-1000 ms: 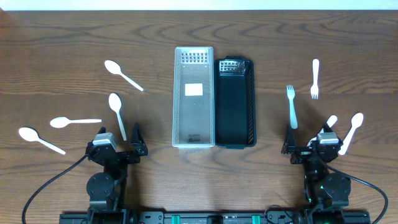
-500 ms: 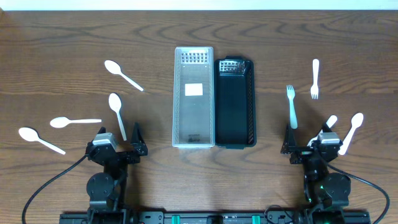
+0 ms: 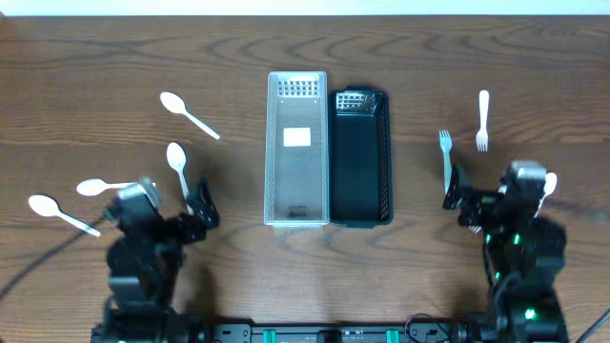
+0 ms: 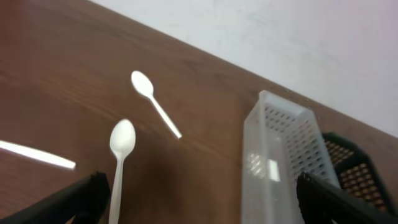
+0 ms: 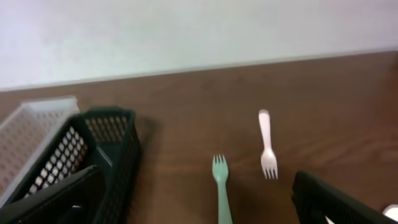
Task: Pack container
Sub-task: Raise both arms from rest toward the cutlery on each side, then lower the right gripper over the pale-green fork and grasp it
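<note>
Tools spread wide, released: left tool (image 3: 197, 202) and right tool (image 3: 456, 191) grip nothing. White plastic spoon (image 3: 178, 167) lies just ahead of left tool, pale plastic fork (image 3: 445, 157) beside right tool. Clear perforated plastic bin (image 3: 270, 143) and black perforated plastic bin (image 3: 386, 152) touch side by side, central on brown wooden worktop (image 3: 95, 57).

Wood tbl (image 3: 86, 57), white wall (image 4: 298, 37) behind

Bright, even light falls from above on the worktop (image 3: 95, 57), and the shadows beside the spoons (image 3: 188, 113) are short and soft. In the overhead view both arms are smeared, so the left hand (image 3: 170, 214) and right hand (image 3: 496, 195) are hard to make out. Both wrist views are soft throughout. The clear container (image 4: 280, 155) looks perhaps slightly washed by glare, and the fingers (image 4: 68, 202) at the lower corners are out of focus.
</note>
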Robot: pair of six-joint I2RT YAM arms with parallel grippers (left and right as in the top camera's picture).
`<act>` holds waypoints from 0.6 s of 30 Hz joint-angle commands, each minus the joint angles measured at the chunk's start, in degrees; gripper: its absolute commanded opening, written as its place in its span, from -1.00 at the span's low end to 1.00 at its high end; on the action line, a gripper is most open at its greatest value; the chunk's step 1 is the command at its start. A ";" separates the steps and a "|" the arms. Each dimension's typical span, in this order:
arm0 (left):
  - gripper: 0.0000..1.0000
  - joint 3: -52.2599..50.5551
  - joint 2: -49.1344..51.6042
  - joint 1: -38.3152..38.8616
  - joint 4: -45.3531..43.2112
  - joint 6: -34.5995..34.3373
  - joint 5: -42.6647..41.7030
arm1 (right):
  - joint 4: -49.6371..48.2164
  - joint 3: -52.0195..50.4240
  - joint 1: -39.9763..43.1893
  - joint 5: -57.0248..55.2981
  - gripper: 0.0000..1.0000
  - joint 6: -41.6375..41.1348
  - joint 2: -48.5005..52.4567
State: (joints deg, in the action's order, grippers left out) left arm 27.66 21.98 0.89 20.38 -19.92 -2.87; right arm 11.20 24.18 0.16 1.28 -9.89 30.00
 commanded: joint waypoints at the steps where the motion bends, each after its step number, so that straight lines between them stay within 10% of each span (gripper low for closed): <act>1: 0.96 13.03 10.43 0.11 5.92 -0.09 -0.66 | 7.02 12.17 1.42 3.67 0.98 -0.33 11.21; 11: 0.96 46.31 36.35 0.11 37.09 -0.09 -0.63 | 40.92 47.47 3.56 3.67 0.99 5.38 37.05; 18: 0.96 48.30 39.82 0.09 39.82 -0.02 -0.59 | 47.56 54.64 3.56 1.55 0.99 9.33 46.31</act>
State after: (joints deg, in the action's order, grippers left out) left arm 74.83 61.19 0.89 59.83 -19.90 -3.07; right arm 57.19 75.94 3.20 4.01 -3.09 72.18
